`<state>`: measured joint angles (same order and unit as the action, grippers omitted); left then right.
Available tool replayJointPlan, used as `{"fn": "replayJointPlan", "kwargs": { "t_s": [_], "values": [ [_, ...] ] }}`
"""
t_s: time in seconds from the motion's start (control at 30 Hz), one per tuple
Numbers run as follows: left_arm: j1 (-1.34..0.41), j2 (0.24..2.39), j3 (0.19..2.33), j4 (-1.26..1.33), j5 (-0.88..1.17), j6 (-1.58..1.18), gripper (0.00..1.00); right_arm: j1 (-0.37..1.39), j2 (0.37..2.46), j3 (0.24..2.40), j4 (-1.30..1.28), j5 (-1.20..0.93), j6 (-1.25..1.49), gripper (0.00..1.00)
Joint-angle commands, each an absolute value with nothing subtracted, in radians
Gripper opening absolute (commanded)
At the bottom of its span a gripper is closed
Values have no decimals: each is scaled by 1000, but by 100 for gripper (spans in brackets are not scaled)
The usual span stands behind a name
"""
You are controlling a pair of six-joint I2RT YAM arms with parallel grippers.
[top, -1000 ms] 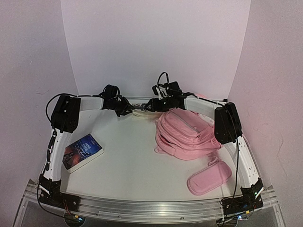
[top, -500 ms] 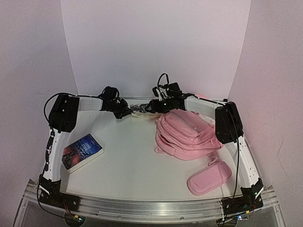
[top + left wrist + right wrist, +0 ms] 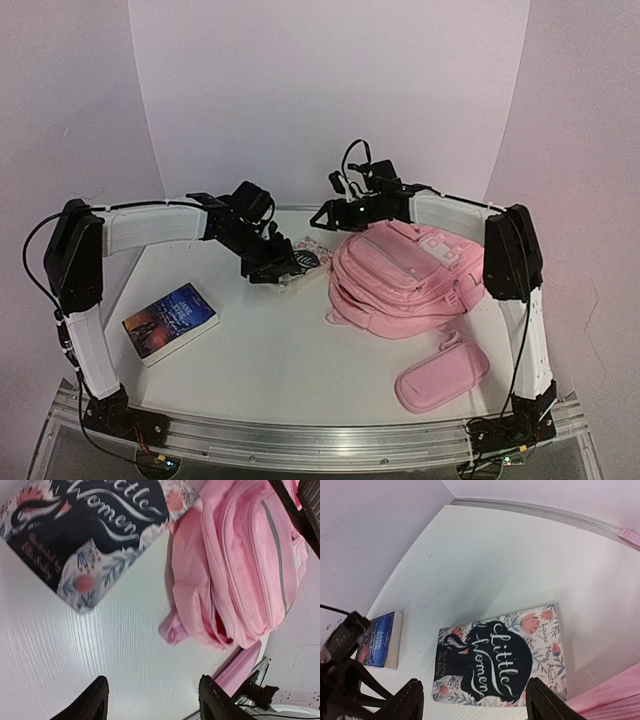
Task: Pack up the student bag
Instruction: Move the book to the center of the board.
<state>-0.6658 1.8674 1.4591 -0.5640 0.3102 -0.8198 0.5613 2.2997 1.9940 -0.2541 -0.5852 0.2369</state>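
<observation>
Counter [image 3: 275, 360] seen from above, carrying four things: one student bag [image 3: 400, 275], one pink pencil case [image 3: 442, 375] and two books. Two robot arms reach in from the near edge.

The student bag lies flat with its zipped pockets facing up. It sits just below and to the right of the right claw [image 3: 322, 216], and to the right of the left claw [image 3: 283, 268]. Its long axis slants from beside the left claw back toward the right wall. Which end is its top cannot be told.

The Little Women book [image 3: 500, 662] lies flat below the left claw and in front of the right claw, one corner just beside the bag. The blue book [image 3: 170, 320] lies well apart, to the near left of the left claw. The pencil case lies near the bag, on its near side.

The left arm has its elbow high and its forearm stretched toward the centre, with the claw pointing down. The right arm arches over the bag, its claw aimed left. Both claws are spread apart with nothing between their fingers.
</observation>
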Motion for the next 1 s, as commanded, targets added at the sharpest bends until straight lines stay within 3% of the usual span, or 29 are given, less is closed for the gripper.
{"fn": "replayJointPlan", "kwargs": {
  "t_s": [0.0, 0.17, 0.4, 0.6, 0.8, 0.97],
  "values": [
    [-612, 1780, 1518, -758, 209, -662, 76, 574, 2111, 1857, -281, -642, 224, 70],
    [-496, 1931, 1725, -802, 216, -577, 86, 613, 2013, 1689, -291, -618, 215, 69],
    [-439, 2228, 2061, -868, 259, -422, 85, 659, 2026, 1663, -291, -471, 286, 67],
    [-442, 2398, 2192, -849, 255, -366, 81, 691, 2041, 1645, -294, -447, 379, 66],
    [-480, 2422, 2163, -862, 291, -285, 72, 724, 2092, 1649, -293, -426, 441, 72],
    [-549, 2282, 1902, -827, 293, -295, 49, 724, 2141, 1666, -293, -392, 450, 75]
  ]
}}
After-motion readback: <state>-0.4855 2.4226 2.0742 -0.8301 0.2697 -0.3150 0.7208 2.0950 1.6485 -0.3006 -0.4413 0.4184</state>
